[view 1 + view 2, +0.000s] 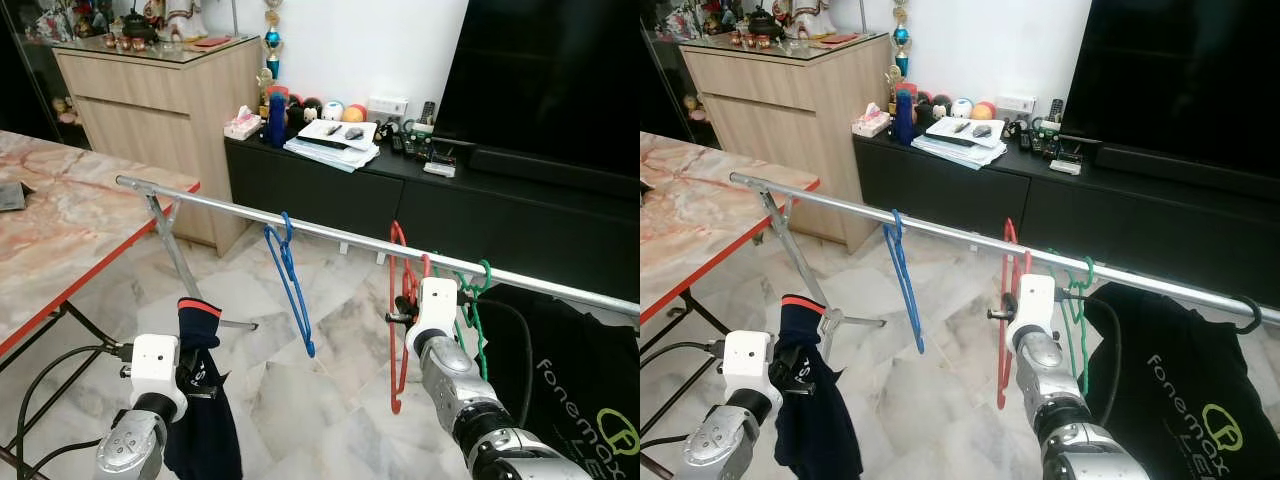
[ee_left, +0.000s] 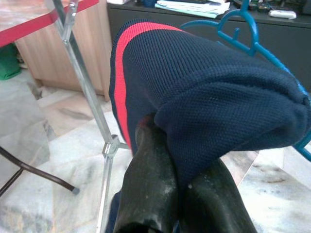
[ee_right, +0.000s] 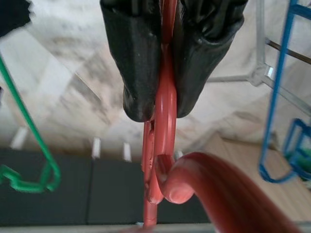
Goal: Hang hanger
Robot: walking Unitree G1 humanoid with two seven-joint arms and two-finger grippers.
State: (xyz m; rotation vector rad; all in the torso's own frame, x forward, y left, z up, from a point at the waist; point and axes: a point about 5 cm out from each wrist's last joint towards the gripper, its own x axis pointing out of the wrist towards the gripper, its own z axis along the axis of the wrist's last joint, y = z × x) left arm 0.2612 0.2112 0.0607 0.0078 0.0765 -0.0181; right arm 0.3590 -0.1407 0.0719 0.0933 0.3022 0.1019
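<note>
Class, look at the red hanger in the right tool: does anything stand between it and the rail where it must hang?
Nothing visible does. The right tool is shut on the red hanger, whose hook already sits at the rail, between the blue hanger and the green hanger.

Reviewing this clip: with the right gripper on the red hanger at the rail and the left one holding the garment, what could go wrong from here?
1. The right gripper pinches the red hanger by its thin edge; it could twist or slip loose.
2. The green hanger hangs right beside it on the rail; lifting the red one may snag it.
3. The navy garment dangles from the left gripper and might slide off.
</note>
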